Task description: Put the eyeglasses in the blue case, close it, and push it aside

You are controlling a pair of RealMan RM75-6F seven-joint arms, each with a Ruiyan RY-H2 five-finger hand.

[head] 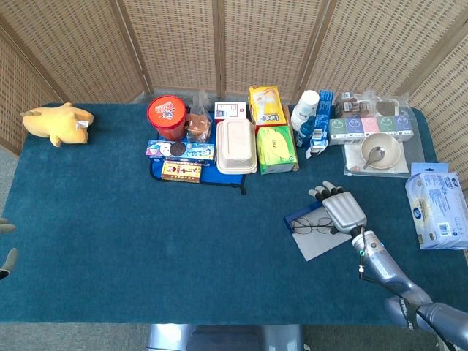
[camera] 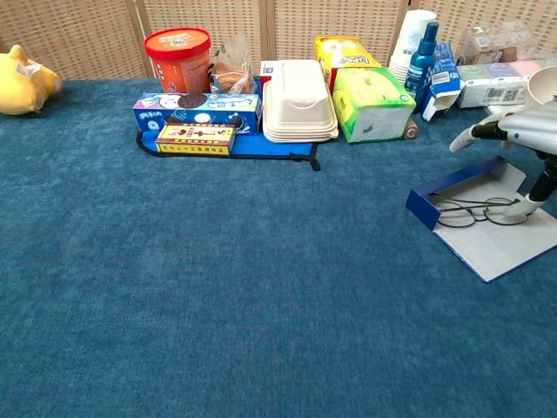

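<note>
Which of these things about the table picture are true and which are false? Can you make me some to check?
1. The thin wire-framed eyeglasses lie inside the open blue flat case. True.
2. The blue case is closed. False: its grey flap lies open on the cloth.
3. The robot's right hand is over the case. True.
4. The yellow plush toy sits next to the eyeglasses. False: it lies at the far left corner.
5. The red round tub lies tipped over. False: it stands upright.
</note>
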